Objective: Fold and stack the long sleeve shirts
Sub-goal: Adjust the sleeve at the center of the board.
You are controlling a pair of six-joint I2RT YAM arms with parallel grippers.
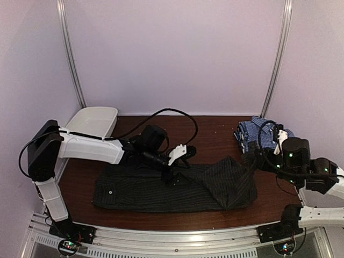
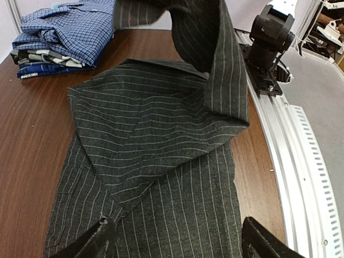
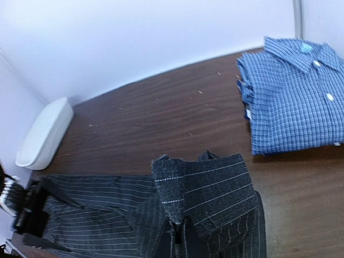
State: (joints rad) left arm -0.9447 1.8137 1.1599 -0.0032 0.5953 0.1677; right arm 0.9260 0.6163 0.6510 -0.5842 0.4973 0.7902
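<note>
The black pinstripe shirt [image 1: 172,188] lies spread across the middle of the table. Its right part is lifted and folded over toward the left. My right gripper [image 1: 253,157] is shut on that raised fold; in the right wrist view the cloth [image 3: 215,188] bunches up from my closed right gripper [image 3: 176,242]. My left gripper [image 1: 183,156] is open and empty, well above the middle of the shirt. In the left wrist view its fingers [image 2: 97,239] stand wide apart above the striped cloth [image 2: 156,140]. The blue-and-white check shirt [image 1: 258,131] lies folded at the back right, and it also shows in the right wrist view [image 3: 295,102].
A white oval tub [image 1: 94,121] stands at the back left corner. Other folded clothes [image 2: 37,59] lie under the check shirt. The aluminium rail [image 1: 177,236] runs along the near edge. White walls close in the back and both sides.
</note>
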